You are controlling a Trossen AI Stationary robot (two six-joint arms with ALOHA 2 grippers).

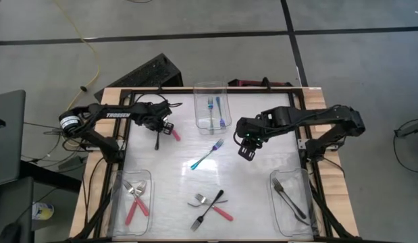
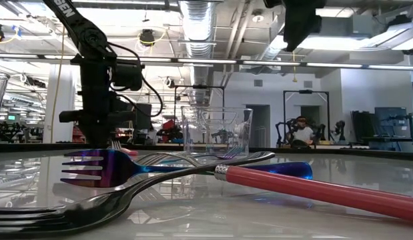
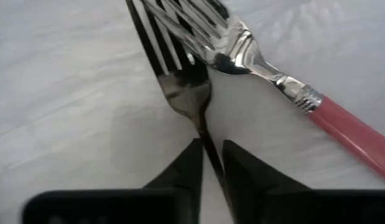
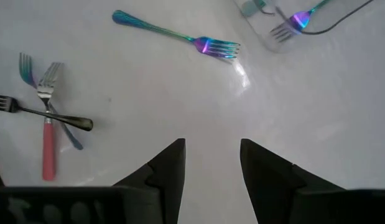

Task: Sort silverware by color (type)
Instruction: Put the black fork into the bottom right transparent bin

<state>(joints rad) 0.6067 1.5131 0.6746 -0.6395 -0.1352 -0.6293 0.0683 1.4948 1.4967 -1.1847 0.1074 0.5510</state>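
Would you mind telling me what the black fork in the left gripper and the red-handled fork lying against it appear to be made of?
The black fork, its handle between the left gripper fingers, looks like dark-coated metal: glossy, with highlights along the tines. The red-handled fork shows a mirror-polished metal head, a ribbed collar and a matte pinkish-red handle, probably plastic.

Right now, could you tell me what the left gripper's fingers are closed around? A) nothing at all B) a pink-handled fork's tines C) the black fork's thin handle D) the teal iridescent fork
C: in the left wrist view the left gripper pinches the black fork, whose tines lie under a pink-handled metal fork.
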